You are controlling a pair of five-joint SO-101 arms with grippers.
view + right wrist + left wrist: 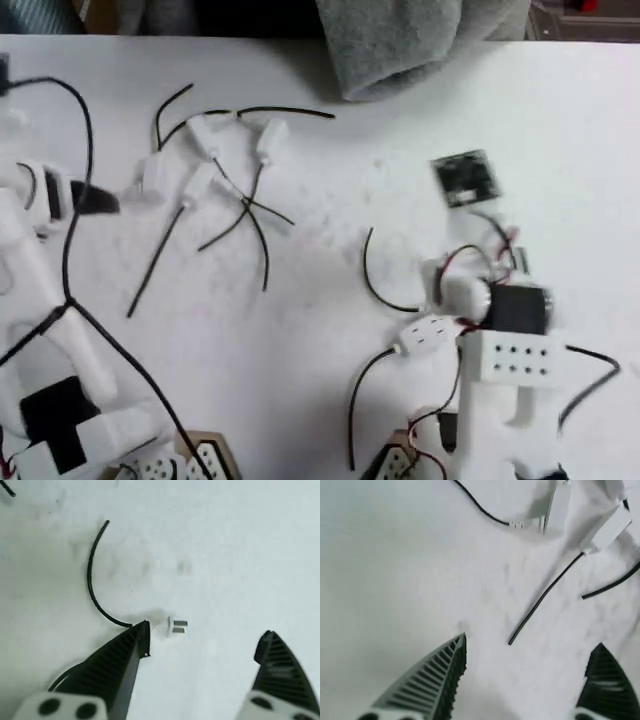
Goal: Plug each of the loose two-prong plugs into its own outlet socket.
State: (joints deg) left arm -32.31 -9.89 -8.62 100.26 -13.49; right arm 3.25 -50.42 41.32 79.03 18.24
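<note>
White table (300,390) fills the room's working area, with a grey cloth (400,40) slumped over its far edge and a small dark circuit board (465,178) held above it by the right arm, right of centre.

Most of the loose plugs (205,135) sit in a tangle at the upper left of the high view, their black cords crossing one another. The left gripper (530,645) hangs just left of that group, over bare table, jaws spread wide and holding nothing.

One more two-prong plug (175,626) lies at the lower right of the high view, under the right arm, its curved cord (92,575) sweeping away to the left. The right gripper (202,637) hangs over it with its jaws wide apart and empty. One finger (127,652) is just beside the plug's body; whether it touches, I cannot tell. Just below, a white block (425,335) with dark dots and its own cord may be a socket, though I cannot be sure.

To my eye that plug is a light, hard bit of plastic that would skate on the smooth table if nudged. The springy cord looks stiff enough to swing it round. I would pinch it across the body, behind the prongs. The thin metal blades might bend, and holding the cord would leave the plug dangling.
</note>
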